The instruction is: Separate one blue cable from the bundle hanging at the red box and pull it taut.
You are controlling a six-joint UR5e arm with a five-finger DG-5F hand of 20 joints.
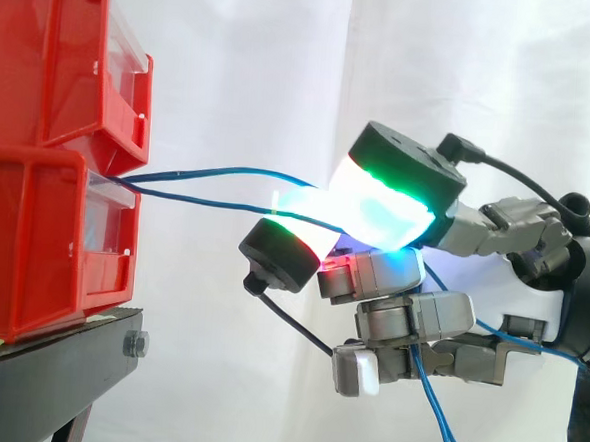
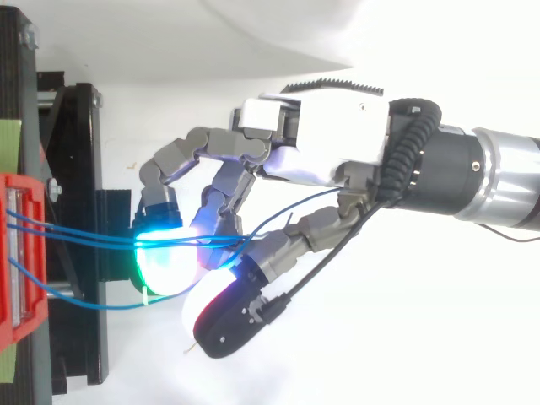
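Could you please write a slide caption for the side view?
Robot hand pinches blue cables, stretched almost level from the stacked red bins.

A robotics lab — white curtain (image 1: 244, 78), red bins (image 1: 34, 225), black stand (image 1: 45, 376).

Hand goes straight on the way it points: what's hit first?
Probably the front of the lower red bin. The hand, pinching the blue cables, points left at it; the gap between looks free, though depth is unclear.

I see open air between my hand (image 2: 329, 135) and the stacked red bins (image 1: 34, 235); only blue cables (image 1: 240, 170) cross that gap; the black stand (image 1: 46, 366) blocks passage below the bins.
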